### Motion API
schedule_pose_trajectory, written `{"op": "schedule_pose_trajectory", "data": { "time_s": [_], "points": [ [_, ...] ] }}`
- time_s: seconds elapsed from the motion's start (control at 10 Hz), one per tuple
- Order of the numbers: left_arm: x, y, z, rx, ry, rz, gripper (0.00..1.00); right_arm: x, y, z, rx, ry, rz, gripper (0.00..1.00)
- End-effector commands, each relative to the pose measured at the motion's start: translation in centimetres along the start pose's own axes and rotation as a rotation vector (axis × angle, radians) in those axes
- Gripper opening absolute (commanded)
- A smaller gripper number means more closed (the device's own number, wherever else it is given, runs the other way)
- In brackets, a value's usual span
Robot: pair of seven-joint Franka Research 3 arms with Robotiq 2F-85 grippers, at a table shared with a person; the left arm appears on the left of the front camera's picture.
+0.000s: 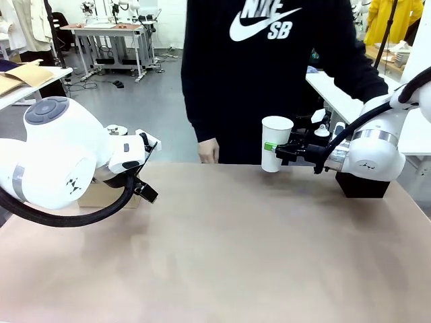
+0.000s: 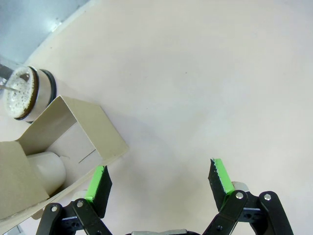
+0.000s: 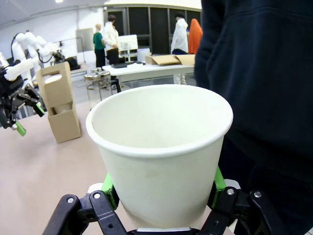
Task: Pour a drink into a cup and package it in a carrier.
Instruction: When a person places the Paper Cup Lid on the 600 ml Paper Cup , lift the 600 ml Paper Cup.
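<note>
Carrier (image 1: 98, 195) mostly behind left arm; jar (image 2: 28, 94) cut by frame edge.

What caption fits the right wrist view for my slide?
Right fingers clamp the white cup upright; the carrier stands on the table beyond, a person's dark top close behind.

cup (image 1: 277, 142) plain white, carrier (image 3: 59, 105) brown cardboard, left gripper (image 2: 159, 166) black with green pads (image 2: 222, 174), table (image 1: 222, 256) beige, person's hoodie (image 1: 269, 81) black with white logo (image 1: 266, 21).
</note>
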State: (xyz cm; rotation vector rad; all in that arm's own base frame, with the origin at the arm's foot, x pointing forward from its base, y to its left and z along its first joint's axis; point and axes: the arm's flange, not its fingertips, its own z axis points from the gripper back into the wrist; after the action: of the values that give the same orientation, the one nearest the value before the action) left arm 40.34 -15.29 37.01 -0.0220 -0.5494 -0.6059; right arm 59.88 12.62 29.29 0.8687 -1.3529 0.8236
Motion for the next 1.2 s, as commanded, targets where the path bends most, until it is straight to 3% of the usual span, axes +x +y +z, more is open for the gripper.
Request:
{"op": "schedule_pose_trajectory", "data": {
  "time_s": [0.0,1.1],
  "points": [
    [-0.02,0.07,0.03,-0.002,-0.001,0.002,1.00,0.25,0.09,-0.30,-0.010,-0.016,0.005,0.81],
    [-0.02,0.07,0.03,-0.002,-0.001,0.002,1.00,0.25,0.09,-0.30,-0.010,-0.016,0.005,0.81]
  ]
}}
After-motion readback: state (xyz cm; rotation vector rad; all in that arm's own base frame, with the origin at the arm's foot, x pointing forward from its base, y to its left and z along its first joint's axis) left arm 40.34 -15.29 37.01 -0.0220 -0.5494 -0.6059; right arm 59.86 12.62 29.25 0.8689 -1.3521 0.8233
